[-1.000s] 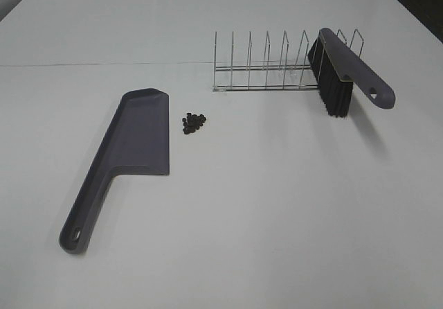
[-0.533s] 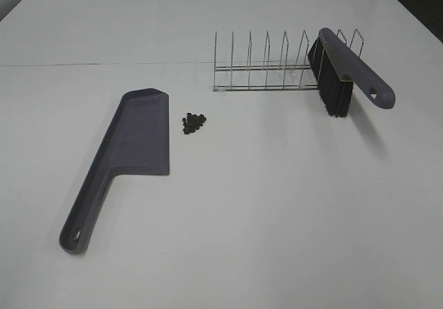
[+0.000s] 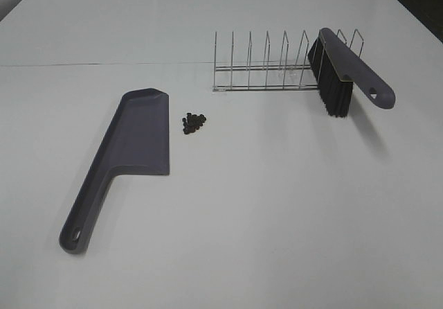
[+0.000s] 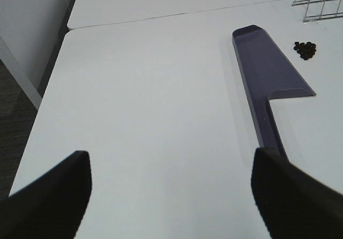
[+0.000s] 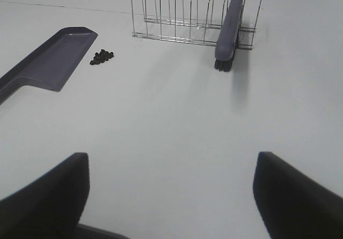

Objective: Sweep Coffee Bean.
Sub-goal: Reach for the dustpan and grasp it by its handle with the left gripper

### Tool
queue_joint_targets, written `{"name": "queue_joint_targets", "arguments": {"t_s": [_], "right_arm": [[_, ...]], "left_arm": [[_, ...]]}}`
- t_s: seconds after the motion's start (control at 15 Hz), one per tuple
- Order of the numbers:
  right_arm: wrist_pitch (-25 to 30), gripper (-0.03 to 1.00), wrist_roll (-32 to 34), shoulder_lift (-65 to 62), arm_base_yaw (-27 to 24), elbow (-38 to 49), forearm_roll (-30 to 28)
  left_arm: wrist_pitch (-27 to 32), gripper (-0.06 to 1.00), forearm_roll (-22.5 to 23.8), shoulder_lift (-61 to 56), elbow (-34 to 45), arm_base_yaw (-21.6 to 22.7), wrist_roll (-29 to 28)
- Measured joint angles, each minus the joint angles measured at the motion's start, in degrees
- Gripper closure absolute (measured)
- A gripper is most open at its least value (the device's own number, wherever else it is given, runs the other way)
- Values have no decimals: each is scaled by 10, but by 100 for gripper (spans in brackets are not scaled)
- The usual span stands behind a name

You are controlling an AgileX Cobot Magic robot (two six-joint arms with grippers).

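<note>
A small heap of dark coffee beans (image 3: 194, 122) lies on the white table just right of the grey-purple dustpan (image 3: 131, 143), which lies flat with its handle toward the front left. The beans (image 4: 305, 49) and the dustpan (image 4: 268, 73) also show in the left wrist view, and again as beans (image 5: 102, 57) and dustpan (image 5: 51, 59) in the right wrist view. A grey brush (image 3: 346, 70) with black bristles leans in the wire rack (image 3: 266, 66). My left gripper (image 4: 171, 188) and right gripper (image 5: 171, 188) both stand open and empty, well back from these things.
The wire rack (image 5: 185, 16) stands behind the beans with the brush (image 5: 229, 30) at its right end. A seam in the table (image 3: 104, 64) runs across the back. The table's left edge (image 4: 51, 83) shows in the left wrist view.
</note>
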Motion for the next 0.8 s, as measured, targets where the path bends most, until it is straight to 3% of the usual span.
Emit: {"name": "queue_joint_targets", "arguments": {"t_s": [0.8], "right_arm": [[0, 26, 0, 0, 0, 0, 0]], "left_arm": [[0, 19, 0, 0, 0, 0, 0]]}}
